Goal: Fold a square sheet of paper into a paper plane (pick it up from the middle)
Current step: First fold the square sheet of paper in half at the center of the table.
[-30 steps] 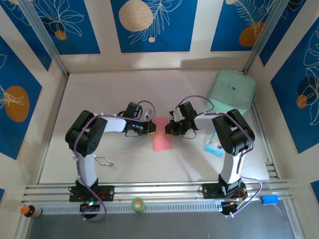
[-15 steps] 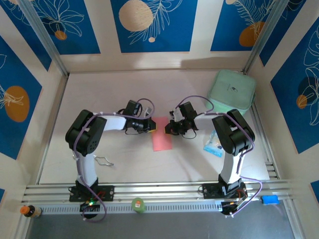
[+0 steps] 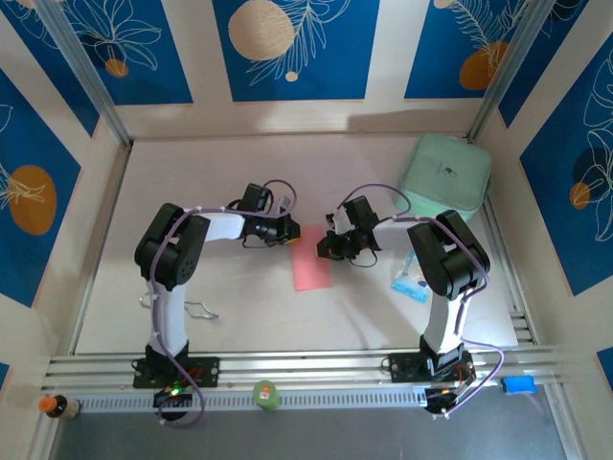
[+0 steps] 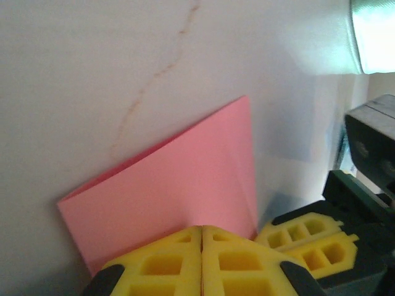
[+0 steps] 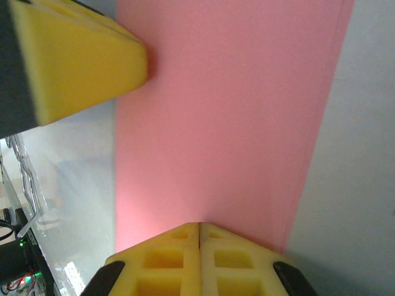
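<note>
Moved: My left arm has swung its elbow inward, and the left gripper point(image 3: 290, 231) has slid up to the sheet's far left corner.
Paper: The square sheet of paper point(image 3: 311, 264) lies flat mid-table point(image 3: 239, 307) between both arms, halved into a narrow rectangle.
Left tool: Fingers pressed together, tip at the paper's edge, and I see nothing clamped.
Right tool: The right gripper point(image 3: 326, 247) also has its fingers together, set on the sheet's right edge.
Progress: I judge one fold made, with the nose and wing folds still to come.

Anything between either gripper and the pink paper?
Nothing visible. The left gripper and right gripper, both shut, sit at the edges of the pink paper; the blue-and-white packet and mint-green case lie off to the right.
</note>
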### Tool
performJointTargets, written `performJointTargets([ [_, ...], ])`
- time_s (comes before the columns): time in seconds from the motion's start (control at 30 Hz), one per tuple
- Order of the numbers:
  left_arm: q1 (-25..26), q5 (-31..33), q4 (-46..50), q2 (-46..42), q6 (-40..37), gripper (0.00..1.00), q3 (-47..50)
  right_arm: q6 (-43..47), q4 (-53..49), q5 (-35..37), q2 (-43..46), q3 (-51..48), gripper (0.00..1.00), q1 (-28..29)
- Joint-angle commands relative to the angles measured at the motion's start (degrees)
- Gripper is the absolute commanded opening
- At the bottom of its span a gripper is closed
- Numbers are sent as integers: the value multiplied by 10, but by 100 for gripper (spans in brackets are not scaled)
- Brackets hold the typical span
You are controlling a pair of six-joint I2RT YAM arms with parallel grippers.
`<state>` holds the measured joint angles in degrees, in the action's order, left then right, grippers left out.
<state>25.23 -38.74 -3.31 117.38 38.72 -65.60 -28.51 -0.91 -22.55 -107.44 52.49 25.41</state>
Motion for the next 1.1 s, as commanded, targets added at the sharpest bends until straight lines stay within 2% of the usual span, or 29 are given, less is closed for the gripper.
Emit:
performJointTargets([
  [0.0, -14, 0, 11, 15, -2, 9, -18, 3, -61, 40, -15, -27, 0, -3],
  [0.13, -25, 16, 6, 21, 7, 9, -18, 3, -59, 39, -14, -28, 0, -3],
  [0.4, -48, 47, -9, 32, 77, 9, -22, 4, -60, 36, -15, -28, 0, -3],
  [0.67, -49, 111, 93, 2, 72, 13, -57, 6, -57, 32, -14, -29, 0, -2],
  [0.8, -47, 100, 97, -26, 69, 14, -60, 3, -49, 20, -12, -28, 0, -3],
  [1.0, -34, 70, 76, -81, 59, 15, -32, -14, -20, -37, 26, -17, 0, -6],
  [1.07, -27, 59, 58, -99, 54, 15, -13, -23, -13, -52, 50, -14, 3, -8],
])
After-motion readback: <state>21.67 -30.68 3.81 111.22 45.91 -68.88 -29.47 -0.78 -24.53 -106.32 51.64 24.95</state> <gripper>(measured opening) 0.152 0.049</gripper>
